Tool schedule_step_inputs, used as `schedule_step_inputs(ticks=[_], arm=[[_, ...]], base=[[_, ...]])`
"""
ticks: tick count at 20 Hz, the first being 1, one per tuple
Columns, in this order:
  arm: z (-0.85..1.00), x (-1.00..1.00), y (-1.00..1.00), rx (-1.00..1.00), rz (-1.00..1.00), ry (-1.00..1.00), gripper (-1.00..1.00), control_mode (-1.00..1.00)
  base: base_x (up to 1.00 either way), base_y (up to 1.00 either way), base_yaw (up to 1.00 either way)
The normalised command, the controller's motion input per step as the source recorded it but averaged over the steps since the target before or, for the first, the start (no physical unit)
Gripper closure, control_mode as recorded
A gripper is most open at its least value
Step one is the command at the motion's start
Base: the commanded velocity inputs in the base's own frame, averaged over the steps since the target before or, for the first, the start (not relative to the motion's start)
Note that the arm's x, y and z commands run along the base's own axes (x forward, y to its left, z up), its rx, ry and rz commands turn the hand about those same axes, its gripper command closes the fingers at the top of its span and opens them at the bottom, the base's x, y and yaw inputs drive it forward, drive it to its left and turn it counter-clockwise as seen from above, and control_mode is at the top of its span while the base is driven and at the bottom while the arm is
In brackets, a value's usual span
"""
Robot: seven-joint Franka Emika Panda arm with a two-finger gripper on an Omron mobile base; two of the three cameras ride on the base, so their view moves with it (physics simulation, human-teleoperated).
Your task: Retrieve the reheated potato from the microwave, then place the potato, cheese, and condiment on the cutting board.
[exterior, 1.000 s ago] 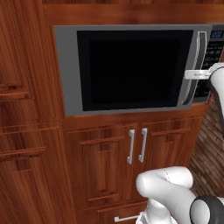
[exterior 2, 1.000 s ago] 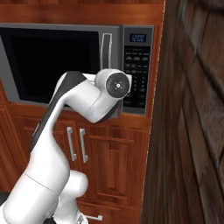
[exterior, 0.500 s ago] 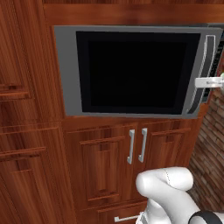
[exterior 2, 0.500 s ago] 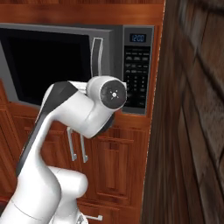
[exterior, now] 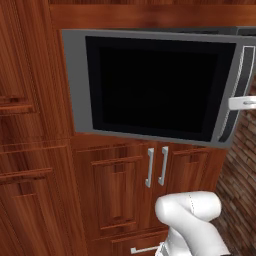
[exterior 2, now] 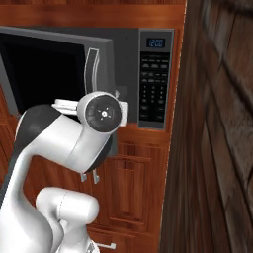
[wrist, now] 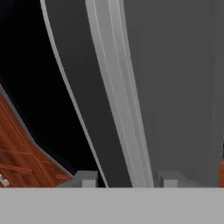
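You had the gripper [wrist: 124, 180] at the curved silver handle [wrist: 118, 96] of the microwave [exterior: 150, 85]. In the hand view, the two grey finger tips [wrist: 85, 178] stood one on each side of the handle, so the jaws were apart with the handle between them. I could not tell if the pads really pressed on the handle or only stood beside it.

In the left base view, the microwave door [exterior: 155, 87] was swung a little out from the body, with its handle side nearer to the camera than its hinge side. A white part of the hand [exterior: 242, 103] came in from the right edge of this view and met the handle [exterior: 239, 80] near its middle.

In the right base view, the door [exterior 2: 49, 74] stood ajar too, and the grey edge with the handle [exterior 2: 91, 69] was away from the button panel [exterior 2: 154, 79]. The big white wrist of the arm [exterior 2: 101, 112] covered the lower part of the handle there.

The glass of the door was black, so you could not see the inside of the microwave, and I could not tell where the potato lay. Under the microwave you had wooden cabinet doors [exterior: 130, 195] with two thin silver pulls [exterior: 156, 166].
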Motion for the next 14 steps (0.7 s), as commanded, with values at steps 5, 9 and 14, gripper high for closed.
schedule_step_inputs(ticks=[5, 9, 14], arm=[[0.06, -0.65, 0.27, 0.01, 0.0, 0.07, 1.0, -1.0], [0.05, -0.65, 0.27, 0.01, 0.0, 0.04, 1.0, -1.0], [0.03, -0.63, 0.28, 0.02, 0.0, 0.03, 1.0, -1.0]], base=[[0.0, 0.0, 0.0], [0.0, 0.0, 0.0], [0.0, 0.0, 0.0]])
